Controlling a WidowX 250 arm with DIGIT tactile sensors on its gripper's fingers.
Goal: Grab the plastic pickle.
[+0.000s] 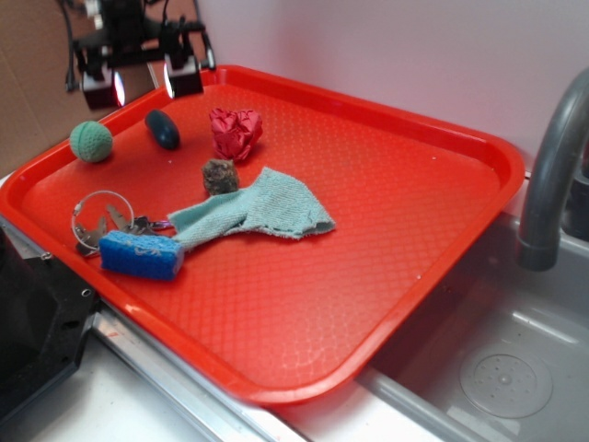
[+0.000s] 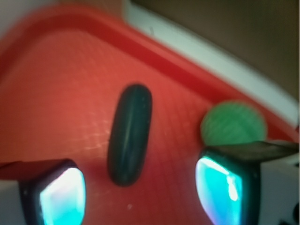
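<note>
While the black gripper [image 1: 143,83] hangs above the far-left corner of the red plastic tray [image 1: 386,276], its fingers [image 2: 61,197] stand spread wide apart, holding nothing. In the wrist view the small glossy dark teal oval pickle [image 2: 130,134] lies bare on the tray between them, its long axis running roughly 12 to 6, crosswise to the closing line. A light green textured ball [image 2: 233,123] sits near, at 2 o'clock. Fingertips are cropped, and height over the pickle is unclear.

The wrist view is blurred; a finger [image 2: 236,185] hides the ball's [image 2: 233,123] lower edge. In the exterior view, the sponge [image 1: 141,254] covers part of the keys [image 1: 109,224].
</note>
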